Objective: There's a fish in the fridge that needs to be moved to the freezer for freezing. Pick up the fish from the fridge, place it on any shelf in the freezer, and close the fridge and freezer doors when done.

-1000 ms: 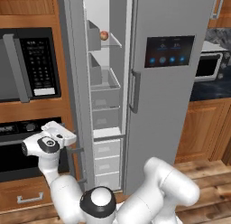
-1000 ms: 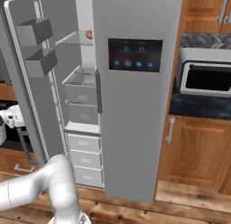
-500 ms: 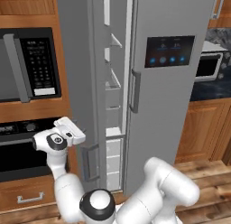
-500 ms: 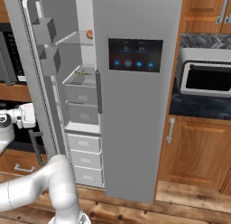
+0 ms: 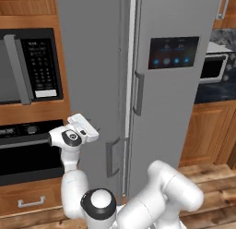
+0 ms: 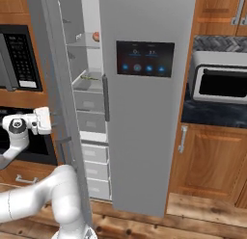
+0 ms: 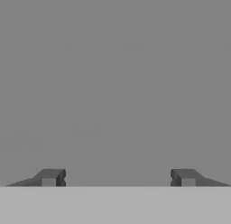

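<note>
Swung most of the way shut since a second ago, the freezer door point(image 5: 94, 85), and carried along with it the gripper point(image 5: 87, 126), from low left of the opening up against the door's outer face.

Left base view: seen nearly face-on, the freezer door, with only a thin bright seam between it and the fridge door point(image 5: 177, 89), itself already closed. Gripper pressed to the door's left part, above and left of the vertical door handle point(image 5: 112, 157); forearm rising upright from the elbow, wrist bent so the hand points rightward into the panel. Remaining push judged to run straight into the door, toward the fridge body.

Right base view: freezer door point(image 6: 58, 103) edge-on and ajar, a wedge of freezer interior point(image 6: 89, 96) with shelves and drawers showing. Reddish item point(image 6: 96, 36) on the top shelf, too small to confirm as the fish. Gripper point(image 6: 52, 123) against the door's far side.

Hand view: fingertips point(image 7: 50, 177) spread wide, nothing between them, flat grey door surface point(image 7: 115, 83) close ahead.
</note>
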Robot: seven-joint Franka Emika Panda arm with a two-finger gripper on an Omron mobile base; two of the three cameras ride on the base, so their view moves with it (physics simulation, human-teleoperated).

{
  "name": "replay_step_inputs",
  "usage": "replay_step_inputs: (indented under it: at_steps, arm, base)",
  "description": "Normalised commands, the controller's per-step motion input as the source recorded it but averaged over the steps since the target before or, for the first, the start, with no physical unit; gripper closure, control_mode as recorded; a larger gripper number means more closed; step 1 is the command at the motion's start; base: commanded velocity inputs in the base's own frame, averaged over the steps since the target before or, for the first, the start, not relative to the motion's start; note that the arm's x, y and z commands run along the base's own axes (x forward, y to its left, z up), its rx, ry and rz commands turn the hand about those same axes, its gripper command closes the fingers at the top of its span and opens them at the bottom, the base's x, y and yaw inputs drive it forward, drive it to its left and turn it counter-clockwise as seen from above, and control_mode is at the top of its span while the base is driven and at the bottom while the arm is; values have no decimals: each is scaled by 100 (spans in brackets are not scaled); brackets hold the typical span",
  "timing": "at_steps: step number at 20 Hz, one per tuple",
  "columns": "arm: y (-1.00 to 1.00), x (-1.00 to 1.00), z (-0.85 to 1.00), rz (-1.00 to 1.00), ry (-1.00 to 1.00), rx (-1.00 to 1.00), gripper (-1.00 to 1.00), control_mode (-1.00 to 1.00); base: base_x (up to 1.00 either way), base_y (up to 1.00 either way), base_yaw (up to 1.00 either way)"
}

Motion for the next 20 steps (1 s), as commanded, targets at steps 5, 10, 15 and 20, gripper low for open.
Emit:
replay_step_inputs:
  at_steps: [5, 10, 15, 20]
  arm:
    - [-47, 46, 0, 0, -1, 4, -100, -100]
    - [-48, 50, 0, 0, 0, 4, -100, -100]
    - [-46, 51, 0, 1, 0, 5, -100, -100]
    - [-39, 56, 0, 7, 0, 6, -100, -100]
  base:
    - [0, 0, 0]
    - [0, 0, 0]
    - [0, 0, 0]
    - [0, 0, 0]
